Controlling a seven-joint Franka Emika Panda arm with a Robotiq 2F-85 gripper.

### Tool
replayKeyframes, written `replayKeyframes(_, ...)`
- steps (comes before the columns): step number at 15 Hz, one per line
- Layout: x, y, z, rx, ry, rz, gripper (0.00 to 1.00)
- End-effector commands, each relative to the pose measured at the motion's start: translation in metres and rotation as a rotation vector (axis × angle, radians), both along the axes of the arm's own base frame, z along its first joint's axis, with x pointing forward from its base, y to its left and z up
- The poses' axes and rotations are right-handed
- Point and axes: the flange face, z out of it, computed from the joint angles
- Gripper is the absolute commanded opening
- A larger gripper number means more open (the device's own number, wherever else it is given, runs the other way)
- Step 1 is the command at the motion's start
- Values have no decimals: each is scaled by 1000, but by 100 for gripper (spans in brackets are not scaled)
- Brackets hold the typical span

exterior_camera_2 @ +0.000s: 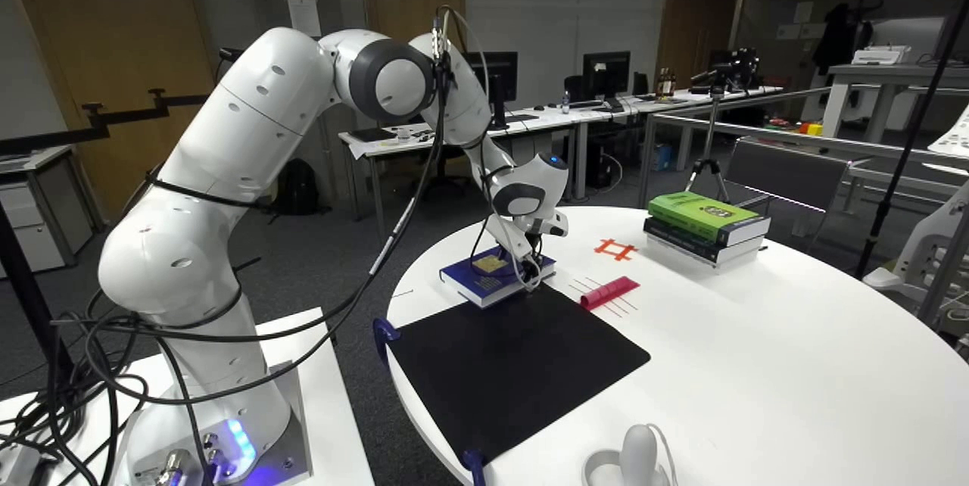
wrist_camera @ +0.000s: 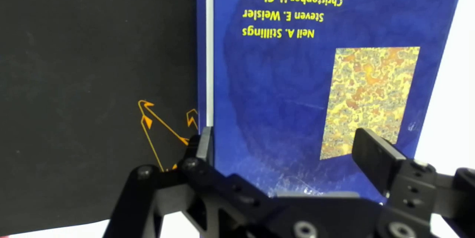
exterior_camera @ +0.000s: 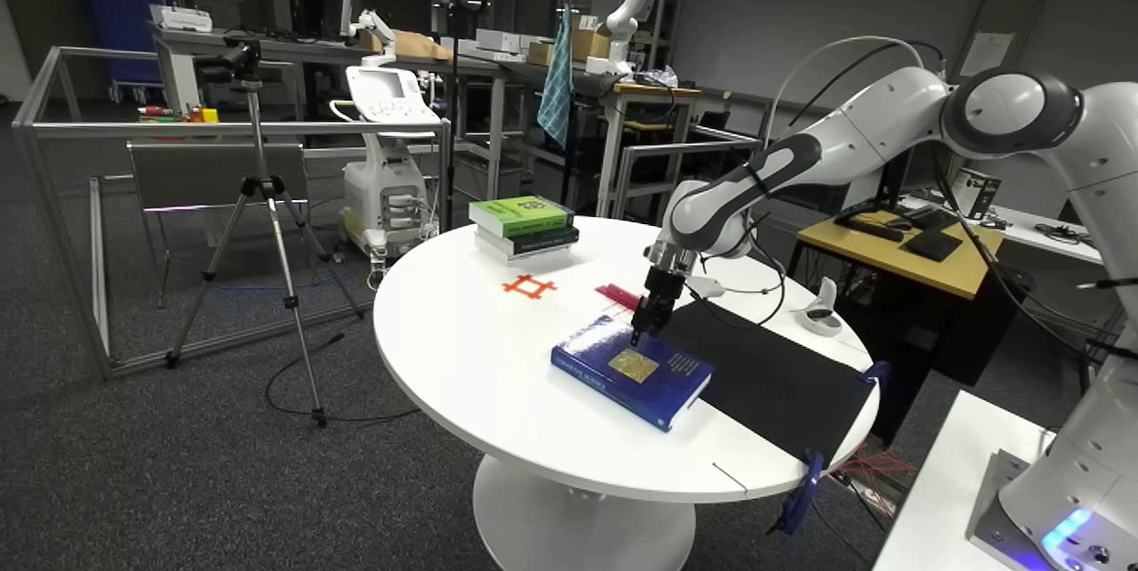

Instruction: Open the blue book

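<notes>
The blue book lies flat and closed on the round white table, along the edge of the black mat. It also shows in an exterior view and in the wrist view, with its yellowish square picture and white page edge visible. My gripper is open and points down at the book. In the wrist view one finger is at the page-edge side and the other is over the cover near the picture. In both exterior views the gripper is low at the book. Whether the fingertips touch it I cannot tell.
The black mat is clamped to the table edge by blue clamps. A book stack with a green top stands farther back. A red-pink roll, an orange frame and a white controller lie on the table.
</notes>
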Motion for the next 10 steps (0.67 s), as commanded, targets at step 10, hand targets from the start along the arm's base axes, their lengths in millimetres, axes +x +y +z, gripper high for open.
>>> replayKeyframes(10,-13,40,90,-26,-143,121,100)
